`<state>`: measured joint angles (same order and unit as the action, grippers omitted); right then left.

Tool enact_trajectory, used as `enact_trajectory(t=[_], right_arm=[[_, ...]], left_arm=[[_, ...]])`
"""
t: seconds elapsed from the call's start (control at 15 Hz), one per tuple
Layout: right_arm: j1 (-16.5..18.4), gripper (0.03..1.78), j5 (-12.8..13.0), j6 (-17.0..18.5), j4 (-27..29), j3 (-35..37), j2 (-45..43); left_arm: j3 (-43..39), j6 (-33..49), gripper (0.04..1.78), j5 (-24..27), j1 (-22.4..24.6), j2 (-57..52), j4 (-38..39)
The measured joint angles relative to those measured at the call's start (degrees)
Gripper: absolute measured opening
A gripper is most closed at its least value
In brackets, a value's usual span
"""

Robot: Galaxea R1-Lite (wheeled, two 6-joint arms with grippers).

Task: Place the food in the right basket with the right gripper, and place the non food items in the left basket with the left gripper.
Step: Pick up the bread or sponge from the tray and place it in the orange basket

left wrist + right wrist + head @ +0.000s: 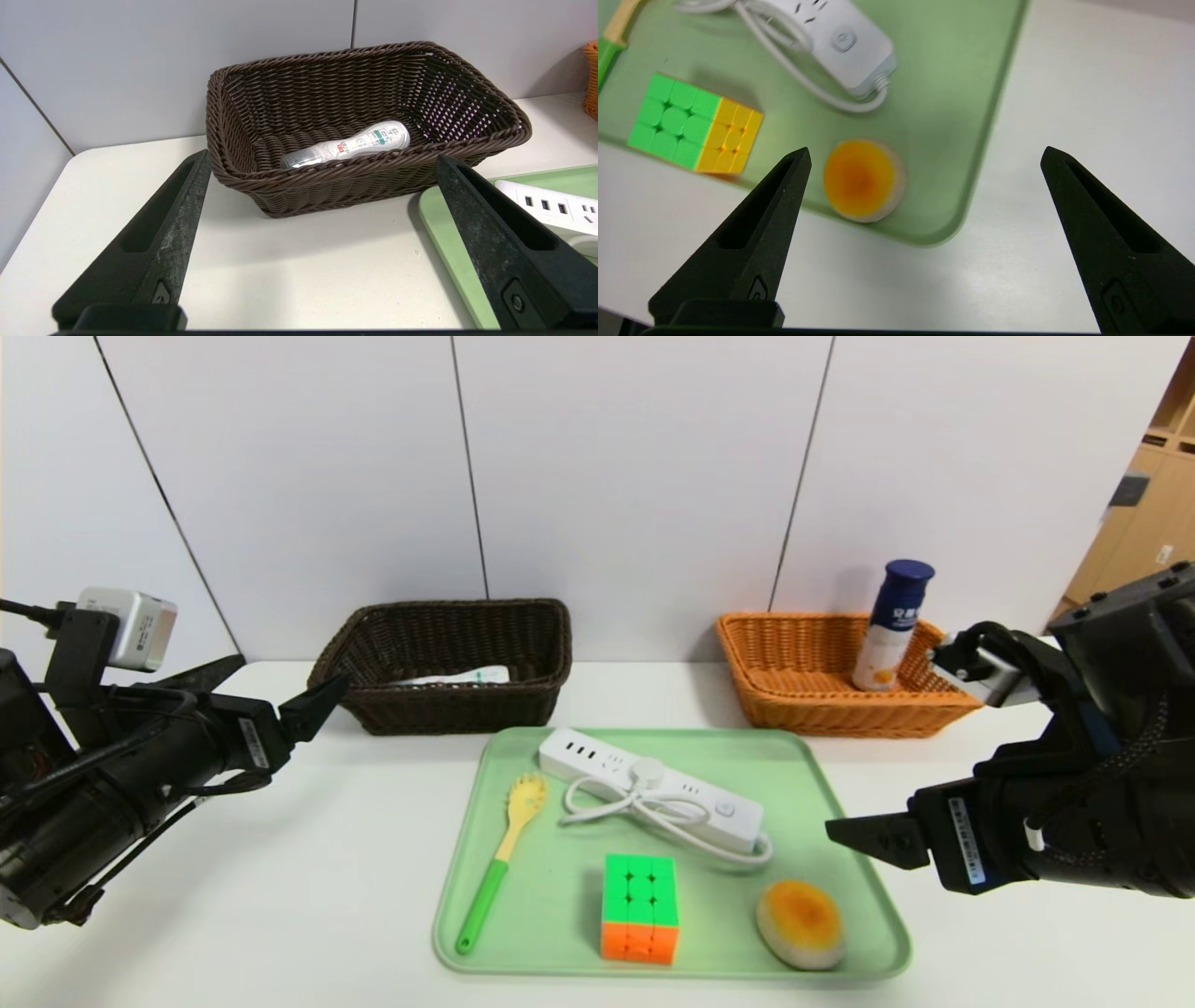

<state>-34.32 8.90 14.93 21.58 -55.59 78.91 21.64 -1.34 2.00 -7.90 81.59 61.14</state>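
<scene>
On the green tray (845, 859) lie a white power strip (653, 782) with coiled cord, a yellow pasta spoon (504, 859) with green handle, a green-and-orange puzzle cube (639, 905) and an orange-topped bun (800, 922). The blue-capped white bottle (892, 625) stands in the orange-tan right basket (803, 709). A slim pale tube (348, 147) lies in the dark brown left basket (327, 196). My left gripper (323, 156) hovers open and empty in front of that basket. Above the tray's near right corner my right gripper (925, 150) is open and empty, the bun (861, 179) close by one fingertip (798, 163).
White table (280, 896) runs to a white panelled wall just behind both baskets. Bare tabletop lies left of the tray and between tray and baskets. Wooden shelving (1148, 513) stands at the far right.
</scene>
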Motion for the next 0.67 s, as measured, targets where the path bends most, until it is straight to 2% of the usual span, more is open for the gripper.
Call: enact_trajectory(t=[0.2,0.4,0.67], right_arm=[[-2.04,1.70,-0.33,1.52,3.04,-2.27,3.25],[-4.13,1.70,-0.50,5.66,3.30,-3.86,8.02],[-7.58,1.70,-0.41,9.51,3.50,-3.75,12.52]], left_arm=[[-0.12,-0.15,1.69,0.09,-0.04,0.00,0.00],[0.22,-0.22,1.69,0.09,-0.96,-0.23,-0.04],[-0.43,-0.15,1.69,0.11,-1.16,-0.22,0.00]])
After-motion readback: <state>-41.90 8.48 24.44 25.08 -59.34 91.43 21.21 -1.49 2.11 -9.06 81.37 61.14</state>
